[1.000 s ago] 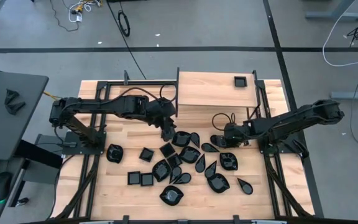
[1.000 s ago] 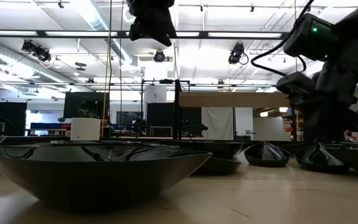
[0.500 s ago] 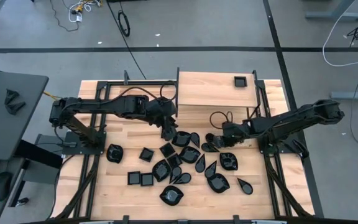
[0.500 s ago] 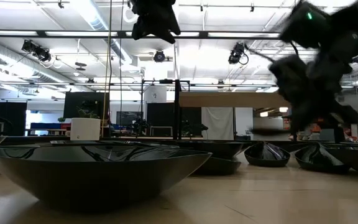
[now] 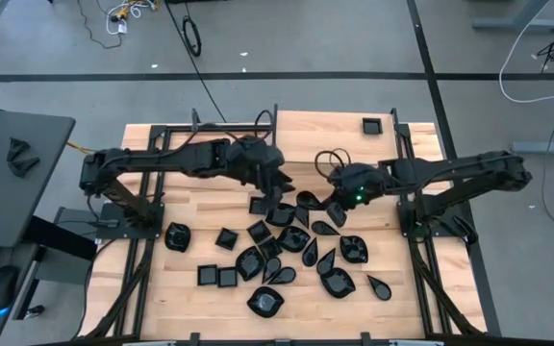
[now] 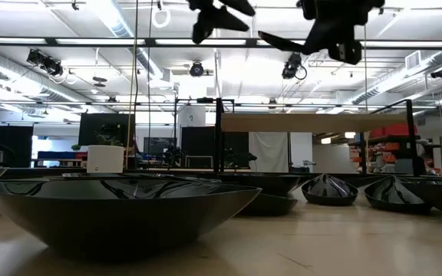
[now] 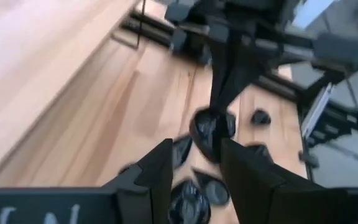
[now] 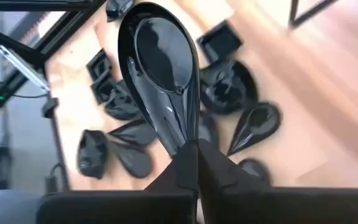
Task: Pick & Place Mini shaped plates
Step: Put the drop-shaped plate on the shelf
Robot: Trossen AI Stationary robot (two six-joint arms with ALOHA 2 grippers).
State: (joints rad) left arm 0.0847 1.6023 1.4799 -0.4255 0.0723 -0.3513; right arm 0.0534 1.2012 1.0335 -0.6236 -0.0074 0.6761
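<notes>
From above, the right gripper [image 5: 333, 197] hangs over the scattered black mini plates [image 5: 287, 252] on the wooden table [image 5: 181, 288] beside the left gripper [image 5: 282, 183]; its wrist view shows it clamped on a teardrop plate [image 8: 160, 62], while the left wrist view shows parted, empty fingers [image 7: 160, 174].

- A wooden table [image 5: 181, 298] on a black frame.
- A raised wooden shelf [image 5: 325, 135] at its back.
- A grey desk [image 5: 8, 183] beside it.
- White cables [image 5: 123, 14] on the floor.
</notes>
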